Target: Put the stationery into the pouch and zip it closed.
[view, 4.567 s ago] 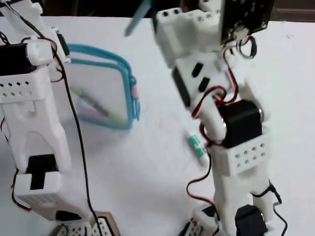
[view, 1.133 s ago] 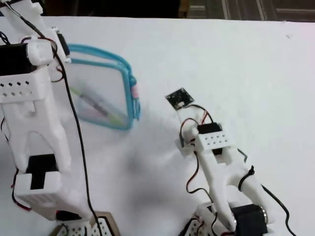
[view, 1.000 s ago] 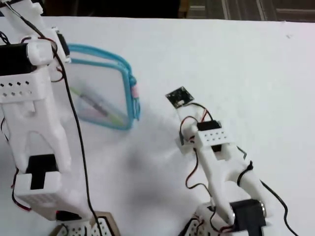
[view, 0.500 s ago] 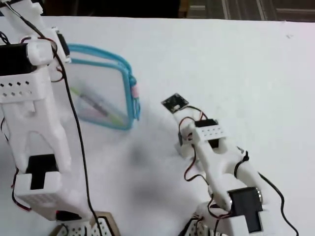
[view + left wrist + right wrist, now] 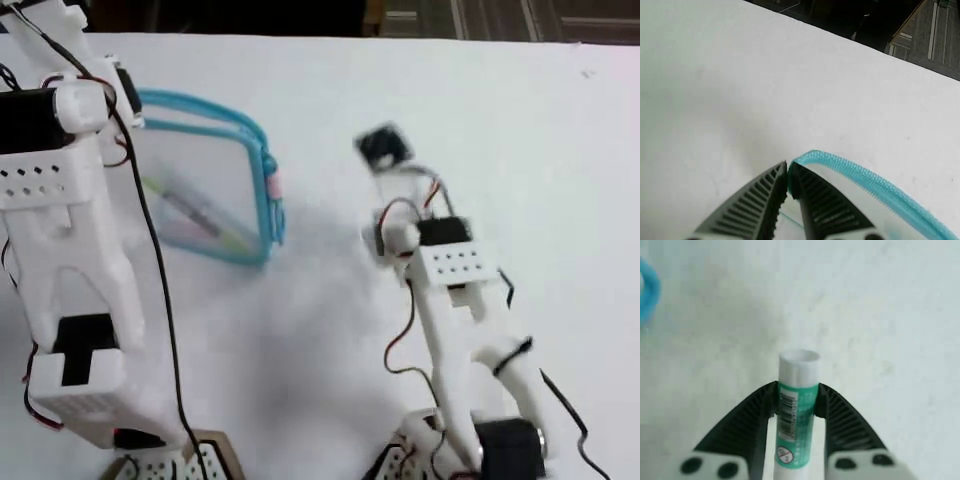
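While the right gripper (image 5: 796, 388) has its fingers clamped on the glue stick (image 5: 799, 365), one finger on each side of the green label with the white end pointing forward, the stick is well apart from the pouch (image 5: 205, 195). The pouch lies flat on the worktop (image 5: 500, 120) beside the left arm. Pens (image 5: 190, 215) are visible through its clear face.

The left gripper (image 5: 788, 170) has its fingers pinched almost together on the teal zip edge (image 5: 865, 182) at a corner of the pouch. Whether the mouth stands open cannot be told.

Assessment: the step in hand is carrying the glue stick to the pouch mouth.

Recommendations:
- Have the left grip raise the zip edge so the mouth gapes before the stick arrives.
- Bring the stick in lengthwise, white end first, at a shallow angle and in line with the opening.
- Avoid dragging the stick across the zip teeth, which could snag it or pull the pouch out of the left fingers.
- Allow for the round, smooth body possibly turning in the grip, and travel steadily.
- Release only once most of the stick is judged to be inside.
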Tool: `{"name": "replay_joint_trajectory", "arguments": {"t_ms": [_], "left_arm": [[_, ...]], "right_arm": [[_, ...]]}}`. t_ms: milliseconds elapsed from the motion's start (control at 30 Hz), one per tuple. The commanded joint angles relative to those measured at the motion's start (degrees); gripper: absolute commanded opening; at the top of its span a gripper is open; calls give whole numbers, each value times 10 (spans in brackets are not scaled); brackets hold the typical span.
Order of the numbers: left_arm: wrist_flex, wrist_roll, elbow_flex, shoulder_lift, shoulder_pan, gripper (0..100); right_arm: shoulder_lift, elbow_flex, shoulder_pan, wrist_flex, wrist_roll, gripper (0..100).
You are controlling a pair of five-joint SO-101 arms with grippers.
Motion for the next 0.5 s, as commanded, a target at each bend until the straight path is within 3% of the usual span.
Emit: {"name": "replay_joint_trajectory", "arguments": {"t_ms": [0, 133, 300, 467], "left_arm": [[2, 1, 17, 1, -2, 23], [2, 1, 16, -1, -2, 23], [2, 1, 17, 2, -2, 23], [3, 1, 17, 1, -1, 23]], "right_arm": [[-75, -124, -19, -20, -159, 16], [-101, -226, -67, -67, -312, 16], [-64, -295, -135, -169, -317, 16], [48, -406, -200, -182, -317, 16]]}}
